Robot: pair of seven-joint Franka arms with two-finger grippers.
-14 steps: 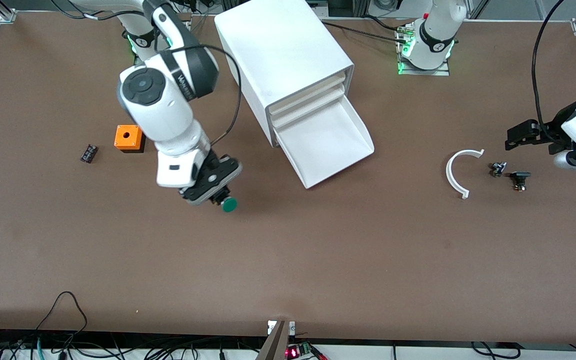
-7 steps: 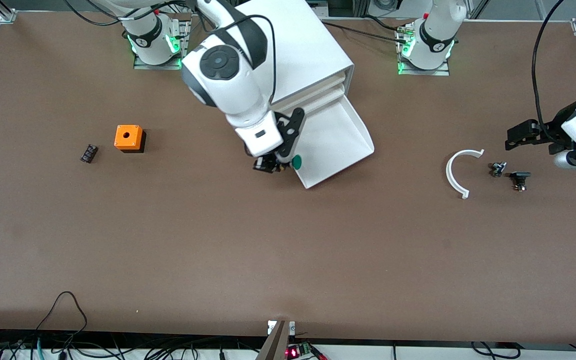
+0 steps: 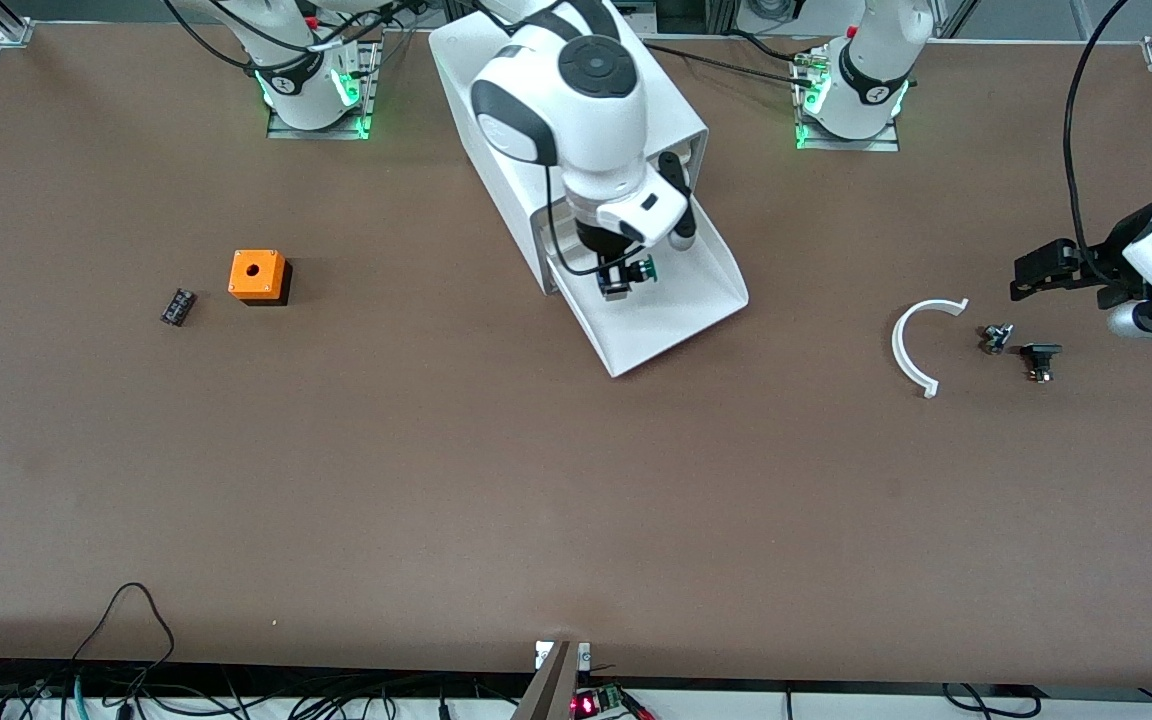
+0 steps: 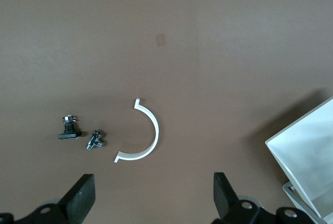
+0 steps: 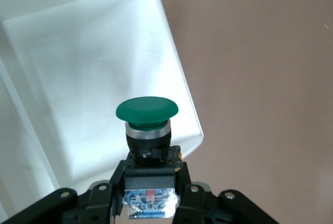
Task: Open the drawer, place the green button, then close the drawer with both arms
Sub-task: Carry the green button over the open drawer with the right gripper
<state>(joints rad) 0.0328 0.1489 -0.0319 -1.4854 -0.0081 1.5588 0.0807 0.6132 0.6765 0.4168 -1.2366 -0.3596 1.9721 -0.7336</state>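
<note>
Hovering over the open drawer [image 3: 696, 300], your right gripper [image 3: 626, 275] clamps the button [image 3: 644, 268]; release tilted and it may roll out. Left gripper [image 3: 1041, 270] waits, jaws apart, at the table's edge.

White arms [image 3: 586, 120], black bands, cables.

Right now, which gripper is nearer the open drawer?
Right. The right gripper hangs over the open drawer, shut on the button. The left gripper waits open over the table at the left arm's end, well clear of the drawer.
</note>
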